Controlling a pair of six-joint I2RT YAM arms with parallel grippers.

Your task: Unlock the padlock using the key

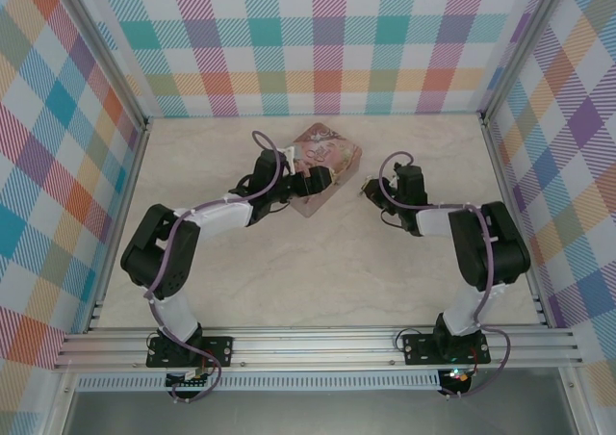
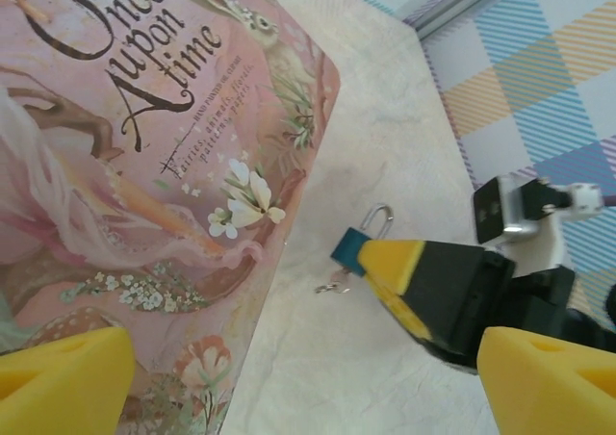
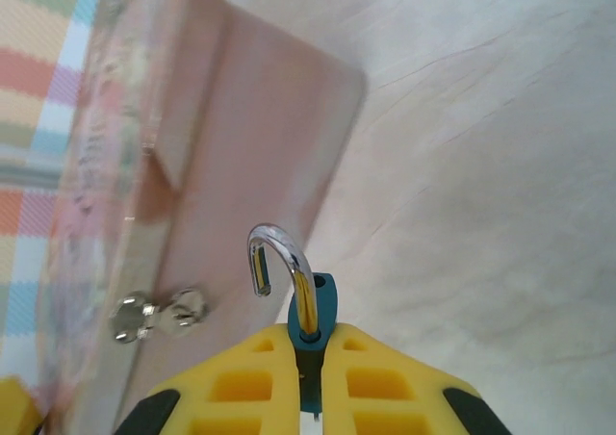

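While the right pincer (image 3: 310, 346) is clamped on the blue-teal body of the padlock (image 3: 315, 305), the left pincer (image 2: 303, 382) stands with its yellow fingers wide apart and nothing between them, just beside the pink tin (image 2: 144, 166). The padlock sits close to the tin's edge, low over the pale counter (image 2: 385, 98); whether it touches the surface cannot be told. Its long axis runs across the right pincer's tips, with the shackle (image 3: 287, 250) leading upward. The shackle's free end hangs clear of the body, so the lock looks already sprung. A small metallic bit just below the body may be the key (image 2: 332, 286), though it is too small to be sure. From the left pincer, the padlock lies ahead and to the right, near. Since the right arm holds the lock, any work at the key end would likely fall to the free left arm.
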